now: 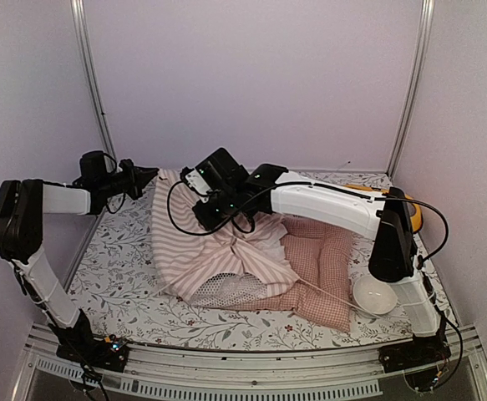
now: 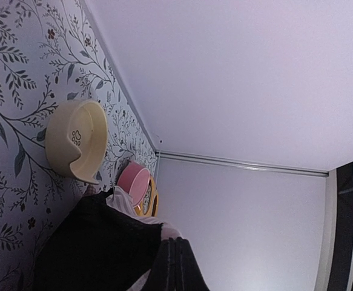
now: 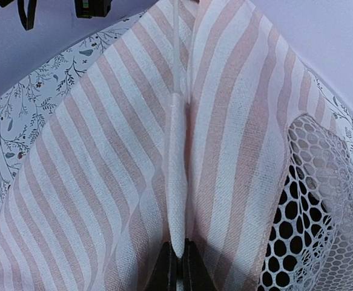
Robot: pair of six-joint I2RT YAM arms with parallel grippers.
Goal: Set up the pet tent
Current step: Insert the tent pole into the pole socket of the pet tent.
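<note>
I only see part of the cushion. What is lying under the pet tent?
The pink checked cushion runs under the pet tent from the right; its left part is covered. Around the tent the floral table cover shows. Anything else beneath the fabric is hidden.

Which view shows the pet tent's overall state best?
Top external: it shows most of the pet tent, held up by the grippers. Right wrist shows only striped fabric and mesh close up; left wrist, barely a scrap.
</note>
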